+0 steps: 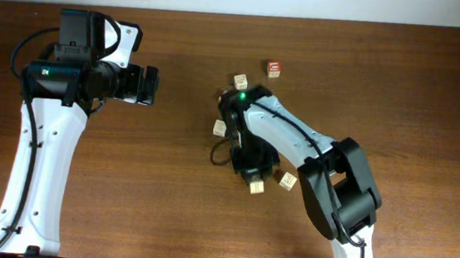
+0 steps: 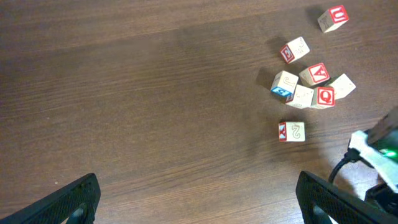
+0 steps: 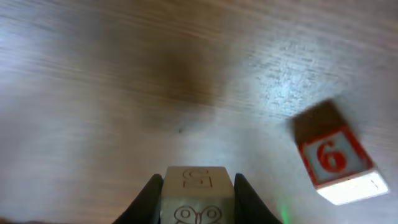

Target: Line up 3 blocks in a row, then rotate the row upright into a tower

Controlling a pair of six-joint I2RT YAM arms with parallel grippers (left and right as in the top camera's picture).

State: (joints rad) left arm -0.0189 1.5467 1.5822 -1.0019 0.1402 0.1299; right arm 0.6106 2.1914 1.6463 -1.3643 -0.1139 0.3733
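Observation:
My right gripper (image 3: 198, 190) is shut on a pale cream block (image 3: 198, 179) with an engraved butterfly on its near face, held just above the wood. In the overhead view this block (image 1: 255, 187) shows under the right gripper (image 1: 251, 178) near the table's middle. A block with a red-and-white "6" face (image 3: 336, 160) lies to the right of it, apart from the fingers. My left gripper (image 1: 151, 84) hovers open at the left, far from all blocks; its fingers (image 2: 74, 200) hold nothing. A cream block with a blue-and-white face (image 2: 283, 86) sits in a cluster.
Several more cream and red letter cubes (image 2: 315, 74) lie grouped in the left wrist view's upper right, one (image 2: 333, 17) further off and one (image 2: 291, 131) nearer. Overhead, loose cubes (image 1: 275, 67) lie beyond the right arm (image 1: 296, 139). The table's (image 1: 167, 182) far edge meets a white wall.

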